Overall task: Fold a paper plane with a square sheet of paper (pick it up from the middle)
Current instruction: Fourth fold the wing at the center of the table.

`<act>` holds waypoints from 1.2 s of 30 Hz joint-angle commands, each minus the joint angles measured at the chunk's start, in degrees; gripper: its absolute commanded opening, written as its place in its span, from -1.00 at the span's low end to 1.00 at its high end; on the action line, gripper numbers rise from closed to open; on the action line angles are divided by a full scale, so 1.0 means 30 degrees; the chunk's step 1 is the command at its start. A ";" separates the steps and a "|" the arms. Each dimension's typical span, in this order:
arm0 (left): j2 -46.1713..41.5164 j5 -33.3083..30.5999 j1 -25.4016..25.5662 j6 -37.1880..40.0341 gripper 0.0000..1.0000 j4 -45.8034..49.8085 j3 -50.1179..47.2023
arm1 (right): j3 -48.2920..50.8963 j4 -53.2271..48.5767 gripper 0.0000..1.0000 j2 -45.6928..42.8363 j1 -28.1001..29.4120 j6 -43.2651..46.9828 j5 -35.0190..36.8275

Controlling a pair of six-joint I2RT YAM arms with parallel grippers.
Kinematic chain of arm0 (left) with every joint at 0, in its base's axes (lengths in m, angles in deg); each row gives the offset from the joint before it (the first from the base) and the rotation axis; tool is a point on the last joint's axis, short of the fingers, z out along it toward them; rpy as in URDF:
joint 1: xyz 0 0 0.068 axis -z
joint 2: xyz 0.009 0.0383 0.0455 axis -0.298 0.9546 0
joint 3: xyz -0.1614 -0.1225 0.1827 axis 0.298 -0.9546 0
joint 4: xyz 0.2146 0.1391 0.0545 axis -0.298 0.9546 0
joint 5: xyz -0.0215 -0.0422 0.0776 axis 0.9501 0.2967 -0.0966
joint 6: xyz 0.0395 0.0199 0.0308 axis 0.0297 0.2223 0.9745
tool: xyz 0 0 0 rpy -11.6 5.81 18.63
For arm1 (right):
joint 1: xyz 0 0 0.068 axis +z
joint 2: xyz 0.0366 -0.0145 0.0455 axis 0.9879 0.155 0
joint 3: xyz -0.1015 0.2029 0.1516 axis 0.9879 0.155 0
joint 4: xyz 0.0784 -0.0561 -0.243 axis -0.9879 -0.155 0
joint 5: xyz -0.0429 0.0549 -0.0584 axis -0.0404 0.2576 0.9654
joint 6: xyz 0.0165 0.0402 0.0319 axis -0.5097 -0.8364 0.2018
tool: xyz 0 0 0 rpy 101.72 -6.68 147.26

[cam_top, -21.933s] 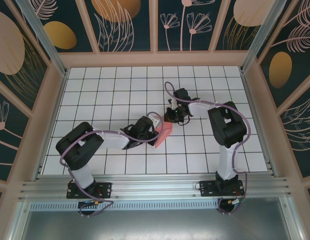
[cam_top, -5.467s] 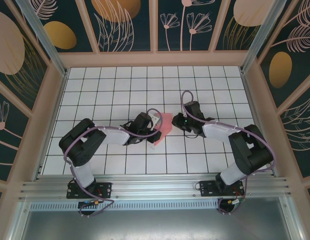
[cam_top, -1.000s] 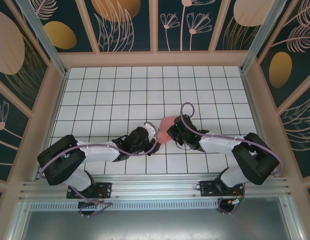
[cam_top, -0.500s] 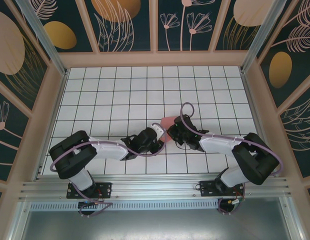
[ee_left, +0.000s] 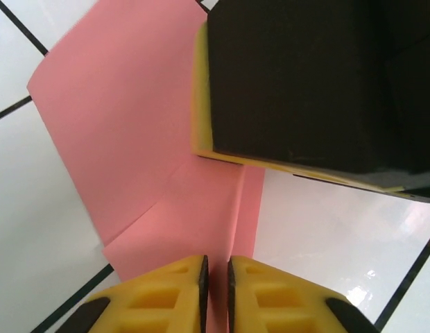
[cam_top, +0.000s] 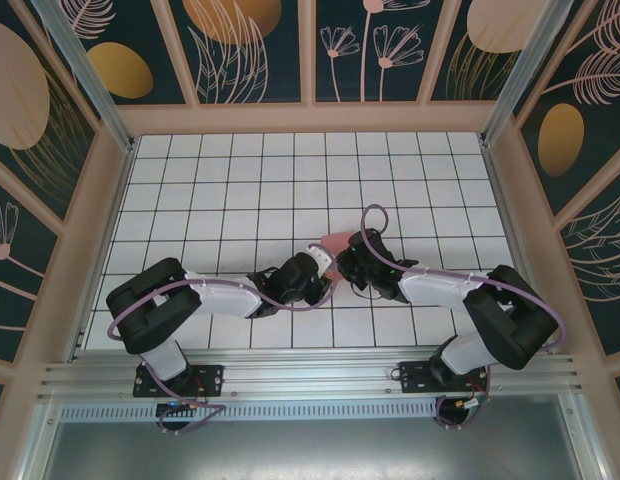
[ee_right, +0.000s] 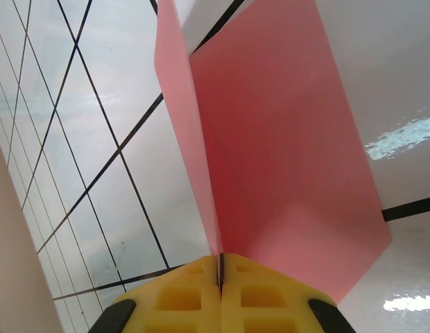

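Your left arm (cam_top: 205, 295) folds back on itself. Its elbow sits out near the bench's (cam_top: 210, 180) left edge, and its forearm lies low and nearly level, running rightward toward the middle. Your right arm (cam_top: 460, 295) mirrors it, with its elbow bulging toward the right edge and its forearm running leftward. The two wrists meet almost nose to nose about the middle of the bench, a little toward the near edge. The square sheet of paper (cam_top: 335, 241) is there between them, folded into creased layers, with a pink corner showing just beyond the wrists on the far side. From your left wrist camera, the left jaws are drawn narrow. Their yellow fingers (ee_left: 170, 291) leave only a slim slit, and a raised crease of the sheet (ee_left: 125, 132) runs straight into it, so they are closing on that fold. The black, yellow-padded finger (ee_left: 291, 83) of the other arm presses on the sheet just ahead. From your right wrist camera, the right jaws are clamped tight, yellow fingers (ee_right: 177, 295) together, on the sheet (ee_right: 284, 152). It rises from the grip as two panels spread in a V, one broad and the other edge-on, above the gridded bench.
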 commanded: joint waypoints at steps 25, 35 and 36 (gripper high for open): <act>0.0346 0.5081 -0.2366 -0.4340 -1.00 -0.5637 -0.2541 | 0.0654 -0.2476 -0.10 -0.4172 -0.1956 0.6730 -0.1488; 0.1367 0.6758 -0.3352 -0.6438 -1.00 -0.7985 -0.3663 | -0.0011 -0.1249 -0.63 -0.1075 -0.1757 0.7847 -0.3588; 0.1397 0.6767 -0.3388 -0.6633 -1.00 -0.8197 -0.3768 | -0.0209 -0.1357 -0.69 -0.0749 -0.1726 0.7882 -0.3589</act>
